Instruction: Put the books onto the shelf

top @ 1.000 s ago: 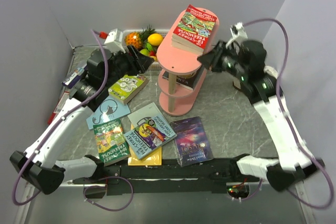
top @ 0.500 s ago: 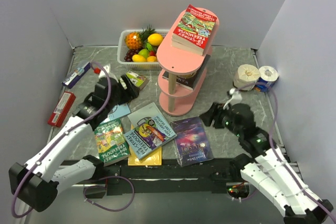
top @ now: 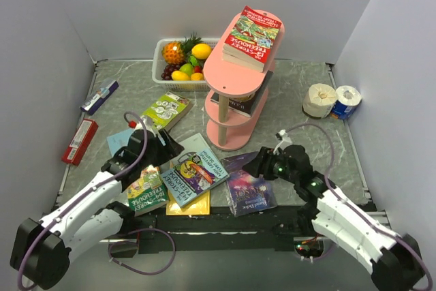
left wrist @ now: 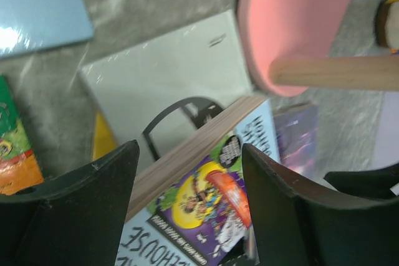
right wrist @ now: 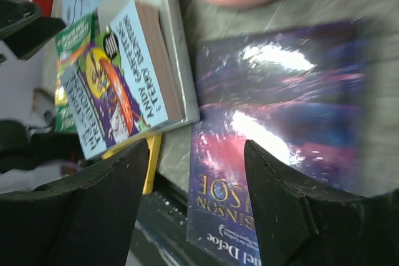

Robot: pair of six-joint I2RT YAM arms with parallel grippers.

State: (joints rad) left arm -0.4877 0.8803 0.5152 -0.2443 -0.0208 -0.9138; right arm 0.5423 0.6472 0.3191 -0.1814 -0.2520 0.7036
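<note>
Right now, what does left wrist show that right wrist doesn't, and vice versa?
Left wrist only: a long stretch of the pale wooden post of the tall pink three-tier shelf, and the black arc mark on the flat grey book. Right wrist only: nearly the whole cover of the dark purple galaxy book, cover lettering included; left wrist catches just a sliver. Both: the light-blue cartoon Treehouse book lying on the grey one, a yellow book at its edge, and a pink tier.

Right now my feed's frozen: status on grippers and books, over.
Left gripper open above light-blue Treehouse book; right gripper open above purple book. Red book atop shelf, dark one on middle tier, rest on table. Nothing blocking.
</note>
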